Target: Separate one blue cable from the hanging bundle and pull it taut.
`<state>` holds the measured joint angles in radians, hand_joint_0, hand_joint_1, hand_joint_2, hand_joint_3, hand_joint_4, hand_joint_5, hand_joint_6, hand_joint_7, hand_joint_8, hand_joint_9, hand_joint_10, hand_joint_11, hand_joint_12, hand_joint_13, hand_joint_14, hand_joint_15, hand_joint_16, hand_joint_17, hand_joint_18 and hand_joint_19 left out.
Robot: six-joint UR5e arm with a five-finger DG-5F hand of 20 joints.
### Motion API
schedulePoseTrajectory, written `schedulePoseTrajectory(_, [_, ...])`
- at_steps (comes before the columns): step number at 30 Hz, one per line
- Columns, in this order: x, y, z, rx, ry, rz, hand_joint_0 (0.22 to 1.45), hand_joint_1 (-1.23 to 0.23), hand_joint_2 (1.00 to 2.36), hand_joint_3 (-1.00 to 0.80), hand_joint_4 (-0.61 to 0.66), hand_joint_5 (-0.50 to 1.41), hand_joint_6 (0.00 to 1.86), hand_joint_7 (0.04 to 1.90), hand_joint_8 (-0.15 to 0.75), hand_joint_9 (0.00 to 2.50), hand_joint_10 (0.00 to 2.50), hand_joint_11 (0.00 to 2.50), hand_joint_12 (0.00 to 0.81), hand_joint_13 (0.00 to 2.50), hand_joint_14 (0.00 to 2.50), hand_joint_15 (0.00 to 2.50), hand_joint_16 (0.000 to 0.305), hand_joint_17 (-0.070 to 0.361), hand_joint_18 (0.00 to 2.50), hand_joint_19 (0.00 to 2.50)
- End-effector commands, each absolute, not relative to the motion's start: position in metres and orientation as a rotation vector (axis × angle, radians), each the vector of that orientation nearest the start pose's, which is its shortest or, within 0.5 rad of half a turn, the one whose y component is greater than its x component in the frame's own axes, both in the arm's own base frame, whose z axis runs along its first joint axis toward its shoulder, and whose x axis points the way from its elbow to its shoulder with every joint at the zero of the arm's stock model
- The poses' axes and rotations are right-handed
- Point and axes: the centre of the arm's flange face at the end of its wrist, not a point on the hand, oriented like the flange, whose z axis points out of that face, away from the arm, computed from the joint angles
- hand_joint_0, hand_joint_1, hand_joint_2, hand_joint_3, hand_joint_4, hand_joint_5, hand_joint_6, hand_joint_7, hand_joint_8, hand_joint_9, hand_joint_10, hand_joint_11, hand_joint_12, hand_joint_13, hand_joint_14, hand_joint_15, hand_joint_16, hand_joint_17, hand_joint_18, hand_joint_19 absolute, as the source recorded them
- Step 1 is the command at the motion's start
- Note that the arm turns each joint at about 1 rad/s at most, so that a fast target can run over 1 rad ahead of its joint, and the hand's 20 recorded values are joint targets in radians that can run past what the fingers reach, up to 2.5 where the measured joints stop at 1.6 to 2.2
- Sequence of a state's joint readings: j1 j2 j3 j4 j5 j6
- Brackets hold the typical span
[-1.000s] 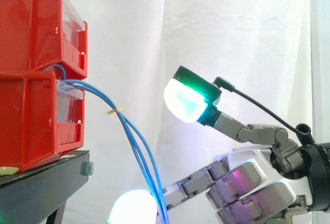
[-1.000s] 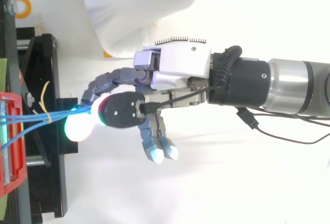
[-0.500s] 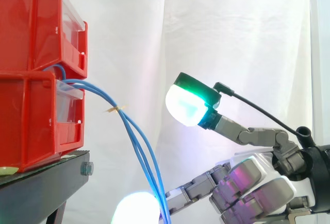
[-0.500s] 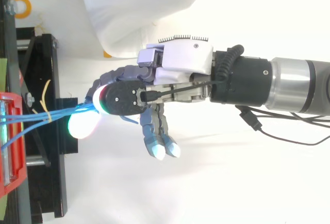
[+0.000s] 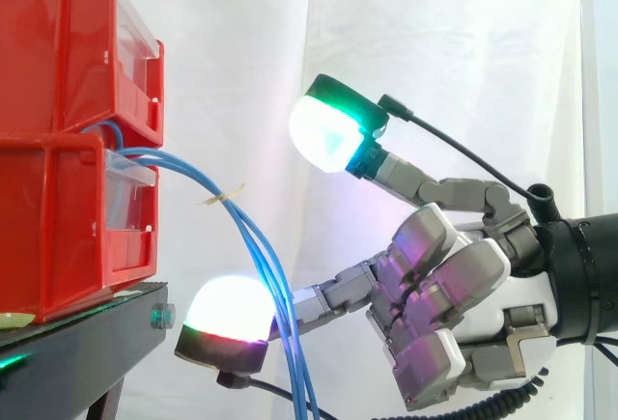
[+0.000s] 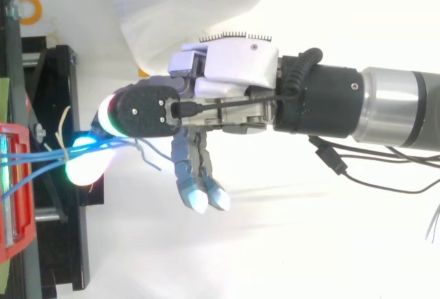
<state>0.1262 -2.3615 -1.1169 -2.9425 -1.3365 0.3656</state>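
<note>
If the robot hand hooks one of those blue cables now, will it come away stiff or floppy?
Probably floppy: the blue cables sag in a loose curve from the red bins. The tie bundles them, so one strand may drag the others. Thin and smooth-looking, it could slip off the robot hand.

Stacked red bins (image 5: 58, 227) sit on the black stand (image 5: 87, 352); perhaps a pale disc (image 5: 12, 321) too.

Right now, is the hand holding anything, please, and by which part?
Nothing is gripped: the hand is open, one straight finger at the blue cables, thumb well above them.
</note>
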Motion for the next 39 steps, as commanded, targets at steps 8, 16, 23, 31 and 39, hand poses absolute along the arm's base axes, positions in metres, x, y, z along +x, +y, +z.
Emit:
schedulePoseTrajectory(8, [0.767, -0.068, 0.227, 1.654, 0.997, 1.291, 0.38, -0.39, 1.00, -0.50, 0.33, 0.08, 0.50, 0.91, 0.283, 1.89, 0.01, 0.20, 0.348, 1.74, 0.02, 0.49, 0.080, 0.181, 2.02, 0.39])
schedulePoseTrajectory(16, [0.772, -0.076, 0.240, 1.651, 0.967, 1.304, 0.38, -0.41, 1.00, -0.50, 0.31, 0.09, 0.51, 0.94, 0.286, 1.90, 0.01, 0.19, 0.344, 1.74, 0.02, 0.48, 0.081, 0.182, 1.99, 0.39])
schedulePoseTrajectory(23, [0.774, -0.081, 0.248, 1.648, 0.960, 1.302, 0.37, -0.43, 1.00, -0.50, 0.33, 0.08, 0.50, 0.94, 0.283, 1.87, 0.01, 0.19, 0.357, 1.72, 0.02, 0.48, 0.083, 0.187, 1.95, 0.40])
schedulePoseTrajectory(31, [0.774, -0.080, 0.247, 1.648, 0.964, 1.298, 0.36, -0.45, 1.00, -0.50, 0.31, 0.09, 0.51, 0.96, 0.283, 1.90, 0.01, 0.19, 0.349, 1.72, 0.02, 0.49, 0.083, 0.186, 1.92, 0.40])
schedulePoseTrajectory(39, [0.774, -0.074, 0.251, 1.657, 0.985, 1.292, 0.37, -0.44, 1.00, -0.50, 0.29, 0.10, 0.51, 0.99, 0.270, 1.94, 0.01, 0.20, 0.340, 1.72, 0.02, 0.49, 0.081, 0.183, 1.89, 0.42])
